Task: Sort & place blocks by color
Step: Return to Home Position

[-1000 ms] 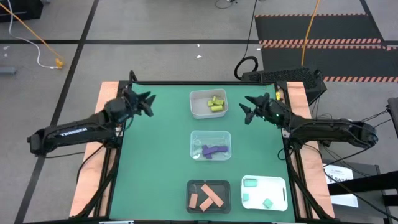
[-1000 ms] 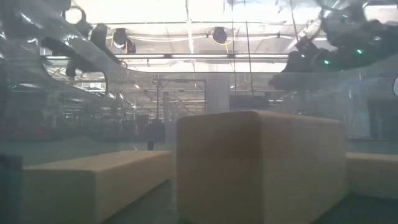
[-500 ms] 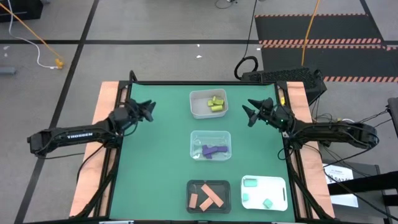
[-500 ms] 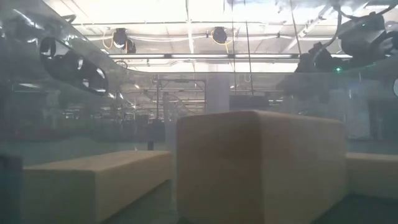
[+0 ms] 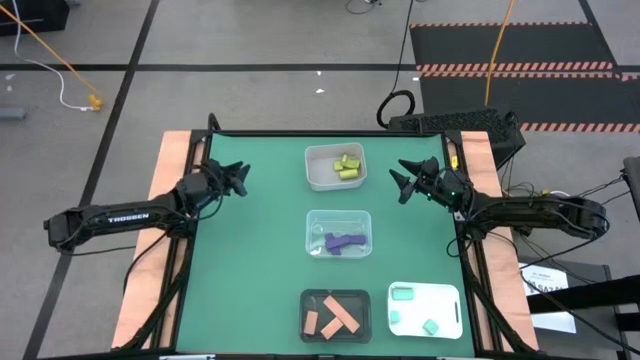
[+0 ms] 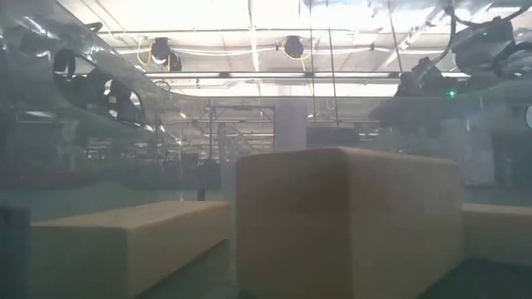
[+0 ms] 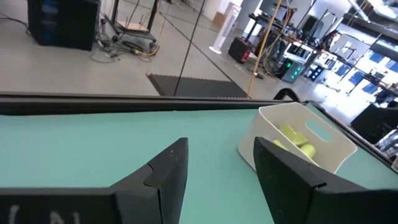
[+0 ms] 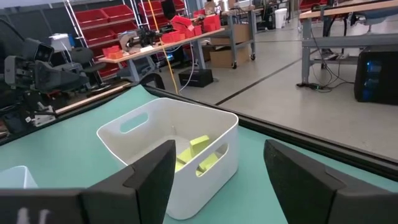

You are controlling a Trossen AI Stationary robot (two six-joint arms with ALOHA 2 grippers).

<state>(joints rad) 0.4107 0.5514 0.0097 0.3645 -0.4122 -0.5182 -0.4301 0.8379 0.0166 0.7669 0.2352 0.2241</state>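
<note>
You have every block in a container and none loose on the green mat (image 5: 250, 270): the yellow-green blocks (image 5: 347, 167) lie in the white bin (image 5: 312, 172) at the far end of the row; the purple blocks (image 5: 340, 242) lie in the clear bin (image 5: 312, 218) in the middle; the pink blocks (image 5: 340, 315) lie in the black tray (image 5: 366, 296) at the near end; the mint blocks (image 5: 402, 293) lie in the white tray (image 5: 442, 302) just beside it. Judged from that, your sorting is done, and what is left is only parking the arms. The change over the last second is in the arms alone: both sank lower, the left more than the right, and over the last half second neither has shifted, so you can take them as settled. Your left gripper (image 5: 238, 174) hangs above the mat's left edge, well apart from the white bin and pointing toward it; your right gripper (image 5: 400, 182) mirrors it on the right, nearer that bin but not touching it. Both wrist views show the fingers partly open with only mat and bin between them, so each gripper is part open and holds nothing. No block has moved in that second; the colours stay unmixed.
</note>
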